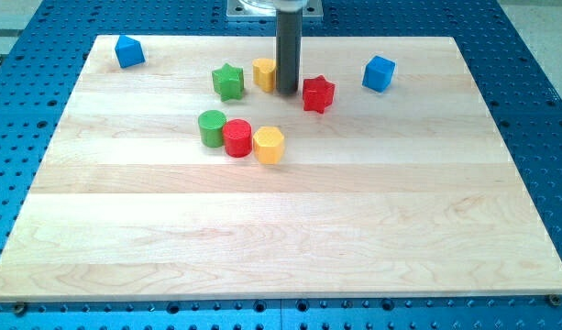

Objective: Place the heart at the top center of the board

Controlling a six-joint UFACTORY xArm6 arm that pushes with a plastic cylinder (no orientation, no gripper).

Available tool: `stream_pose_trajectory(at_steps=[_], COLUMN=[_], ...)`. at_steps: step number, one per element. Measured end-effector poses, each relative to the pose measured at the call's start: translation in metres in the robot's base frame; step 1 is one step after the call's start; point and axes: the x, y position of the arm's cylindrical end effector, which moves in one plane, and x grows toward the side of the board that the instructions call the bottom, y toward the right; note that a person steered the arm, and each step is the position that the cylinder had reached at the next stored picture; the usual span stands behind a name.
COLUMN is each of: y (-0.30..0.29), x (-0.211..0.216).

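Far centre: my tip (288,91) touches the yellow heart (265,74) on its right, holding nothing. Risk: pushing left drives it into the green star (228,82).

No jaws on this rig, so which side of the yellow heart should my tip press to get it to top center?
Press the lower edge of the yellow heart, coming from the view's bottom and pushing mostly upward. My tip now sits against its right side, between it and the red star. That lower side looks open, while the green star crowds its left.
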Motion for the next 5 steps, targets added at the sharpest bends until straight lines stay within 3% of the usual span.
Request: stream_pose_trajectory(at_steps=[1,3,5], y=[-0.021,-0.017,-0.030], x=[-0.011,-0.076,-0.056])
